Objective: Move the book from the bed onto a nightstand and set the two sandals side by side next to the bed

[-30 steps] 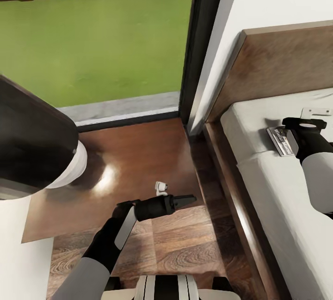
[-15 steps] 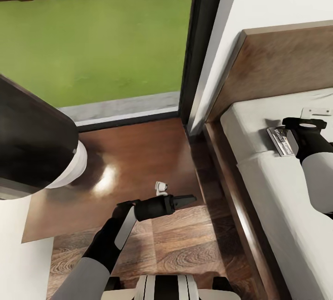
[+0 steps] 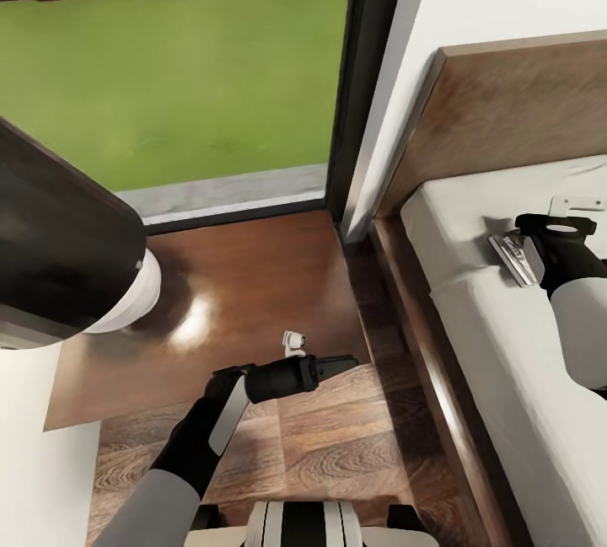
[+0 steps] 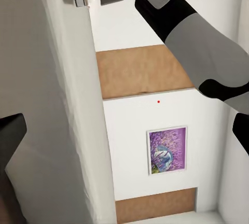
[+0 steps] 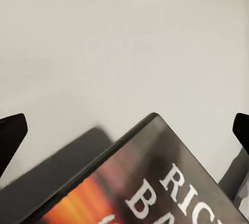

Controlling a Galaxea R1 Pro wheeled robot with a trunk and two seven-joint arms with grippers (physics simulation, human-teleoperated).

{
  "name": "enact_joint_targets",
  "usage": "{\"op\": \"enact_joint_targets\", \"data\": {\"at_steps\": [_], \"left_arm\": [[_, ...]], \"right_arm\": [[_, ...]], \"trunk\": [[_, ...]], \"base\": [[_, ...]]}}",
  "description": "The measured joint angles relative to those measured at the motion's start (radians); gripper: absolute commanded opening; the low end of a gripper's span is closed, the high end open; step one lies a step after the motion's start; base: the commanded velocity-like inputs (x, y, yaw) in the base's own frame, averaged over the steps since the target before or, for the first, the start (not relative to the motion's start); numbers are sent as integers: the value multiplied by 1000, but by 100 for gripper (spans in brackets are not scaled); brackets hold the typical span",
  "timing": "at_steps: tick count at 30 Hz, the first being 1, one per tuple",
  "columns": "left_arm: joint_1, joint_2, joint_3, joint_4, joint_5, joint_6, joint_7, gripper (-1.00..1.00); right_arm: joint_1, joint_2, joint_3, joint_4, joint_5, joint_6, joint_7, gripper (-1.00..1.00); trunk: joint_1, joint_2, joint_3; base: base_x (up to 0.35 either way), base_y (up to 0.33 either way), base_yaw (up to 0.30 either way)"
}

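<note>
The book (image 3: 516,259) sits tilted on the off-white mattress of the bed (image 3: 489,336), near the headboard, one edge raised. My right gripper (image 3: 555,227) hovers right over it, open. In the right wrist view the book (image 5: 155,182) is close between the spread fingers, its orange and white lettering showing and a shadow under it. My left gripper (image 3: 346,359) hangs open and empty over the front corner of the nightstand (image 3: 253,294), which stands left of the bed. The sandals are out of view.
A lamp with a black shade and white base (image 3: 59,260) stands on the nightstand's left side. Behind it is the tall black-framed window (image 3: 211,67). The bed's wooden side rail (image 3: 421,361) runs beside a strip of plank floor (image 3: 337,454). A lavender picture (image 4: 167,150) hangs on the wall.
The book has tipped up a little under my right gripper. The head view has shifted slightly. My left arm stays still.
</note>
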Motion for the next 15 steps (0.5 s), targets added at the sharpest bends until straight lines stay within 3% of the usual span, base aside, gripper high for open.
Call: {"op": "enact_joint_targets", "data": {"at_steps": [15], "left_arm": [[0,0,0,0,0,0,0,100]], "right_arm": [[0,0,0,0,-1,-1,0,100]], "trunk": [[0,0,0]], "base": [[0,0,0]]}}
